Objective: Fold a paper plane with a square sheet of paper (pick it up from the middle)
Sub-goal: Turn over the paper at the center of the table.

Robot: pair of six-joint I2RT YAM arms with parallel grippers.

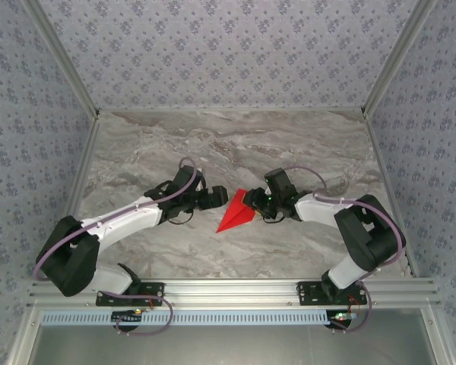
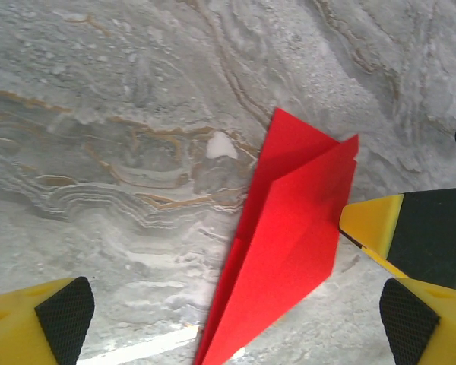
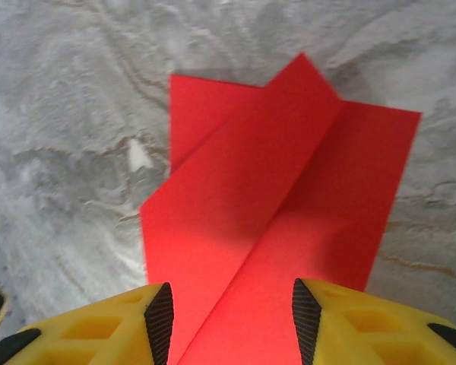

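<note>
So the paper plane [image 1: 235, 212] is lying flat on the grey marbled tabletop [image 1: 213, 137], pretty much dead centre between the two arms. It's a bright red, narrow dart with clear creased layers, nose pointing back toward the near edge and a bit to the left, wide tail end facing away. On its left side the left gripper [image 2: 235, 315] hovers low just beside it with its jaws spread really wide, one yellow finger off to either side, nothing between them being squeezed. From that arm's own camera the plane runs up the middle of the gap. On the other side the right gripper [image 3: 233, 319] sits right at the tail end, jaws parted about halfway, with the red paper running in between the black pads [image 3: 159, 319]. Honestly can't tell if the pads are brushing the paper or just clear of it, but they're not clamped down. Both arms reach in from the near edge with elbows bent outward, the left arm [image 1: 129, 217] and the right arm [image 1: 319, 205] nearly mirroring each other. Patterned wallpaper walls [image 1: 228, 46] box the whole thing in.
</note>
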